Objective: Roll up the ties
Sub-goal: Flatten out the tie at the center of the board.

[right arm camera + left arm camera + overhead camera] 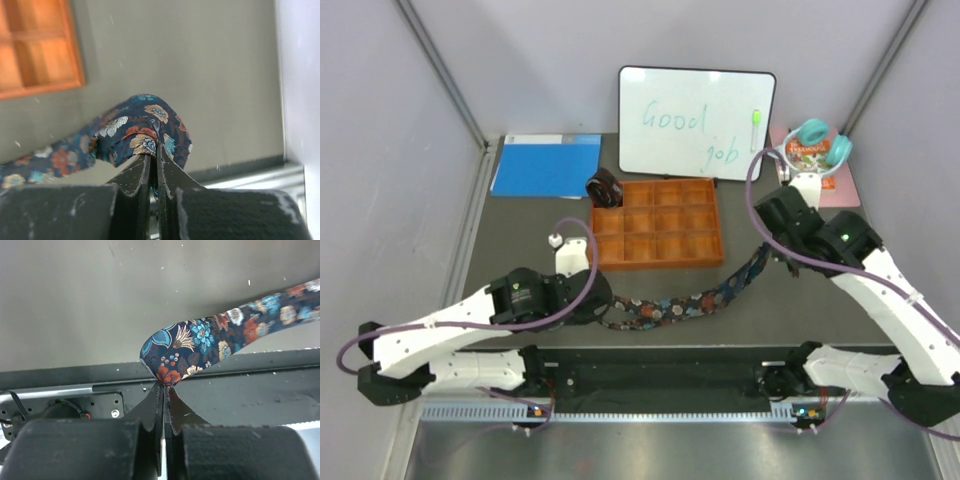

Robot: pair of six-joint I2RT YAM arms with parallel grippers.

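Left gripper [163, 385]: jaws fully closed, pinching 1 end of the floral tie [670, 305] at the very fingertips; the fabric bulges into a rounded fold just beyond the pinch. Right gripper [154, 150]: jaws likewise closed, clamped on the other end, where the cloth wraps over the tips in a soft hump. The floral tie is dark navy with small blue, orange, rust and cream flowers. It runs as 1 narrow, unrolled strip between the 2 grippers, across the grey table [520, 250], just in front of the near edge of the tray [710, 262]. It rises toward the right gripper past the tray's near right corner. Whether its middle touches the table cannot be told. The 2nd tie, the brown tie [604, 190], is rolled into a compact coil and stands at the far left corner of the orange, compartmented tray. Behind the tray a whiteboard [695, 120] stands upright, reading "Good job". A blue folder [545, 165] lies at the far left of the table; teal headphones [815, 135] lie at the far right.
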